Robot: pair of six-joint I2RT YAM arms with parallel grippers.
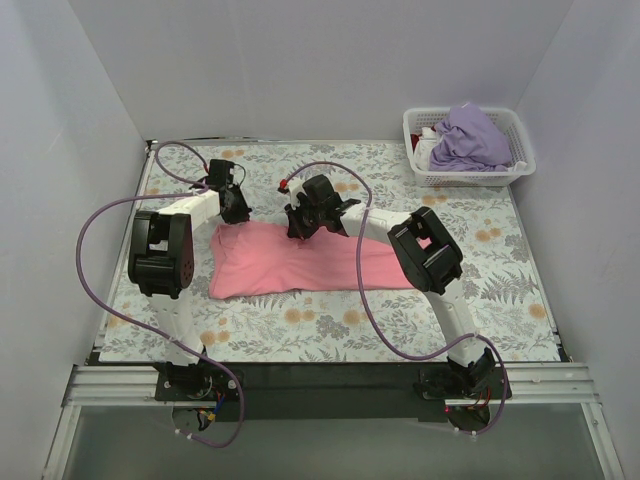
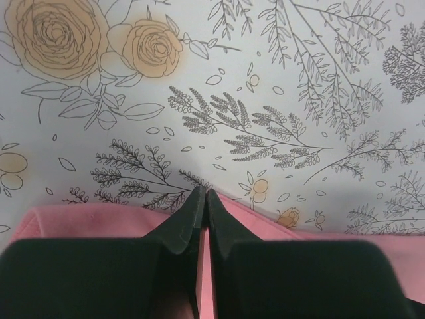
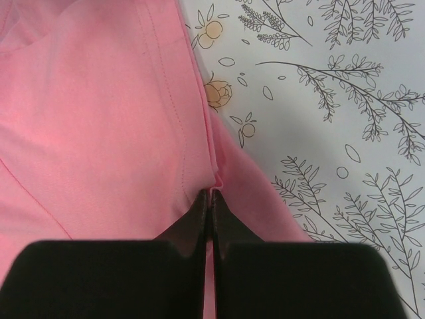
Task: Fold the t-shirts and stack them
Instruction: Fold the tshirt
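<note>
Status: pink t-shirt (image 1: 300, 262) lies flat mid-worktop (image 1: 130, 335), long axis left-right, on the floral tablecloth (image 1: 400, 320). Lavender t-shirt (image 1: 470, 138) sits bunched in the white basket (image 1: 470, 180) at the far right corner, untouched.

Left tool (image 2: 202, 196): clenched at the pink shirt's far edge, near its left end. A pink sliver shows between the jaws, so I read it as pinching the hem. Right tool (image 3: 209, 194): clenched on the same far edge, further right. The cloth puckers up into the tips, so that grip is real.

Why two pinches on one edge: spaced apart, one can hold the edge still while the other tugs it straight (one pinch would just drag a corner).

Judgement: pink shirt already folded lengthwise into a long strip, grasp made, lift not begun. Away from the pinches the cloth lies on the worktop. Next move needs the left arm tugging its edge while the right stays still. Risk: the left pinch looks shallow, right at the hem, and may slip. Nothing stacked yet.
</note>
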